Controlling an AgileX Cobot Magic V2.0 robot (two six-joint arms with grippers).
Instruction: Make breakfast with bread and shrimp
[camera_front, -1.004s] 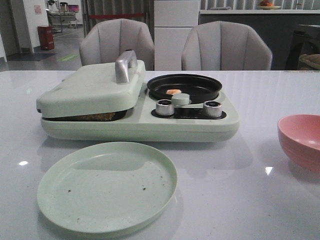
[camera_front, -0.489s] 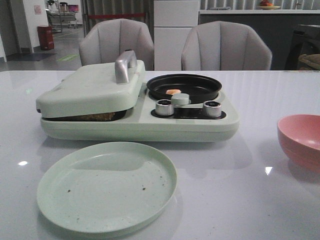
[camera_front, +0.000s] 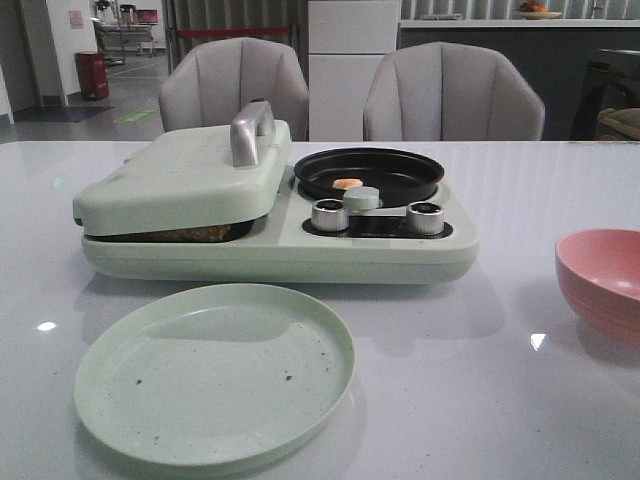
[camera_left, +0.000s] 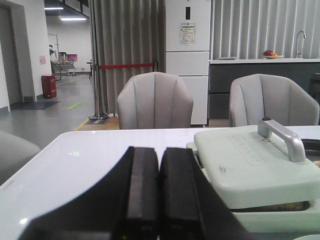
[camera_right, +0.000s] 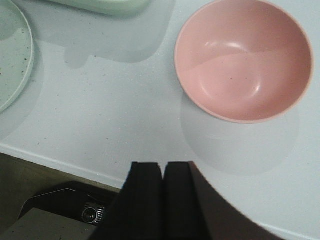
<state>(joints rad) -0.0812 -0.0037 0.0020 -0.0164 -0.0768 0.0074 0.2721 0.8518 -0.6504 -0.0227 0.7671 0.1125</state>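
Note:
A pale green breakfast maker (camera_front: 270, 240) stands mid-table with its lid (camera_front: 180, 175) down. A brown crust edge of the bread (camera_front: 195, 233) shows in the gap under the lid; it also shows in the left wrist view (camera_left: 280, 206). The small orange-pink shrimp (camera_front: 347, 184) lies in the round black pan (camera_front: 390, 172). No gripper shows in the front view. My left gripper (camera_left: 159, 165) is shut and empty, left of the maker. My right gripper (camera_right: 163, 170) is shut and empty over the table's front edge, near the pink bowl (camera_right: 244, 57).
An empty pale green plate (camera_front: 214, 374) lies in front of the maker, its edge also in the right wrist view (camera_right: 12, 55). The pink bowl (camera_front: 603, 280) sits at the right. A pale green knob (camera_front: 361, 197) and two silver dials (camera_front: 329, 214) are on the maker. Two chairs (camera_front: 235, 90) stand behind.

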